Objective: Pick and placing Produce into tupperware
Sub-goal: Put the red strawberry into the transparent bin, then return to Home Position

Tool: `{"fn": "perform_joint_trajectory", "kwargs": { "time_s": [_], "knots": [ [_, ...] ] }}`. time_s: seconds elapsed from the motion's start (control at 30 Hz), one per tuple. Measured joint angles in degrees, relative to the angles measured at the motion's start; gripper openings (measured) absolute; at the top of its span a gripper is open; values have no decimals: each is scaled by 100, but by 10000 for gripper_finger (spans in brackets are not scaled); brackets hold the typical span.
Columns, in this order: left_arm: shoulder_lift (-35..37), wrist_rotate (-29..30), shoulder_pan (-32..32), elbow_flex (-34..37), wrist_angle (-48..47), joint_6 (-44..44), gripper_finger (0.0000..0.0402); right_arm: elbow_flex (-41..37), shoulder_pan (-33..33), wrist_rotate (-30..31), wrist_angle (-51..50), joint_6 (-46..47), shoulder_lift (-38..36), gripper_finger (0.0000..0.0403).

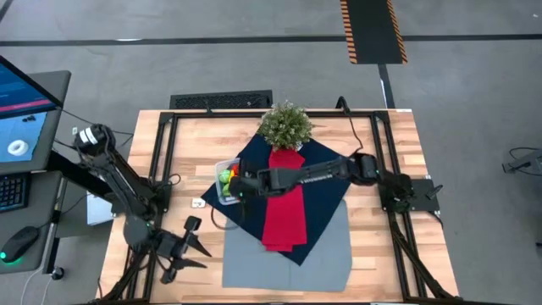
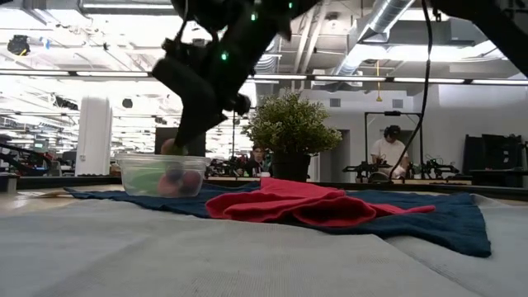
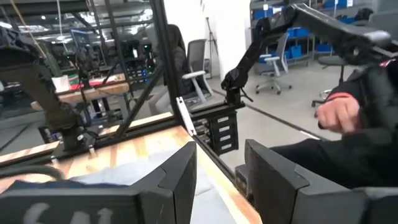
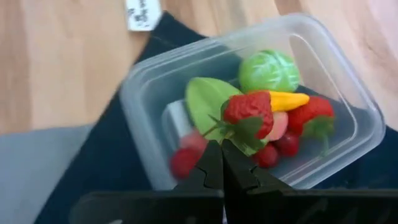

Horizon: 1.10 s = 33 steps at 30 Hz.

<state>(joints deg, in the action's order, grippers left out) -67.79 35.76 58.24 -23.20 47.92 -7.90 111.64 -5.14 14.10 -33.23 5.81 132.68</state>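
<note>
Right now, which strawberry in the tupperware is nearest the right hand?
The upper strawberry, lying on the green leaf, just ahead of the shut right hand. The other strawberry lies farther off, past the yellow piece.

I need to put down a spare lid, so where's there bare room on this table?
Free: grey mat in front of the red cloth, and bare wood right of it. Crowded: the tupperware, full of produce, with the right gripper over it.

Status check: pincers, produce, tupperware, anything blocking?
Right pincer shut, over the tupperware. Produce inside: green, yellow, red pieces. Left pincer open, moving above the table's left part. Nothing blocking seen.
</note>
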Motion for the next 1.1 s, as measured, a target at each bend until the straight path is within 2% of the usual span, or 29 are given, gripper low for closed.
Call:
{"fn": "perform_joint_trajectory", "kwargs": {
  "time_s": [0.07,0.23,0.5,0.7,0.8,0.87,0.93,1.0,1.03,1.1],
  "knots": [
    [234,-57,-4,153,-15,2,127,-112,165,-186,184,2,-5,9],
    [655,-102,-2,417,-43,99,127,-397,235,-191,634,-145,9,13],
    [848,-49,-9,612,-40,195,127,-368,255,-156,504,-138,-7,118],
    [848,-38,-17,618,3,46,127,-368,303,-187,550,-201,-14,169],
    [873,491,-15,617,119,-61,127,-377,223,-289,616,-432,-203,184],
    [872,1290,-17,617,50,-87,127,-377,107,-386,629,-552,-488,191],
    [865,2134,-19,618,-83,427,127,-367,-7,-596,669,-667,-797,196],
    [867,2726,-22,618,-105,698,127,-366,-101,-921,634,-751,-1126,200],
    [870,2824,-16,617,-175,706,127,-366,-139,-1093,607,-807,-1296,200],
    [863,2492,-15,618,-348,472,127,-440,-240,-1378,558,-923,-1669,200]
  ]
}}
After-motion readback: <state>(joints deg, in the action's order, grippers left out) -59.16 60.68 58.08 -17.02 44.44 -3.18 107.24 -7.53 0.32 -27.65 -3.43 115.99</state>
